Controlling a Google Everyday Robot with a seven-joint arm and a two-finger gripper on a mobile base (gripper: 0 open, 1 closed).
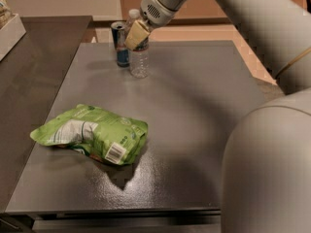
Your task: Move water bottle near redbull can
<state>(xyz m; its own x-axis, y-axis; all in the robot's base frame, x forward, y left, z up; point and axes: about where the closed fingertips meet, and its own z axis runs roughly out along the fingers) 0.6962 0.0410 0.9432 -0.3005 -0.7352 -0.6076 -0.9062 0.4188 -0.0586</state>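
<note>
Status: placement looks basically done. The water bottle is upright on the grey table at the far left, base flat on the surface, with the redbull can just beside it on its left and a touch farther back. Can't tell whether the two touch or have a sliver of gap; either way, that counts as "near" by my read.

What's left, as I judge it: lift the arm clear without knocking the bottle into the can.

The gripper sits at the bottle's upper part, just under the cap, covering the label area from the camera side. Can't tell whether it's clamped on the bottle or released; the contact zone is hidden by the gripper itself. The arm comes in from the far right, above the table.

Bottle look:
- small, clear, ribbed plastic, white cap poking out above the gripper
- lower body see-through, table colour visible through it
- fill level not readable
- taller than the can, so I'd expect it to tip more easily on a sideways nudge

Can: slim, blue and silver, silver top, upright.

Other: a green snack bag lies flat at the near left of the table, well apart from both, not in the way. A dark counter runs along the left side.
</note>
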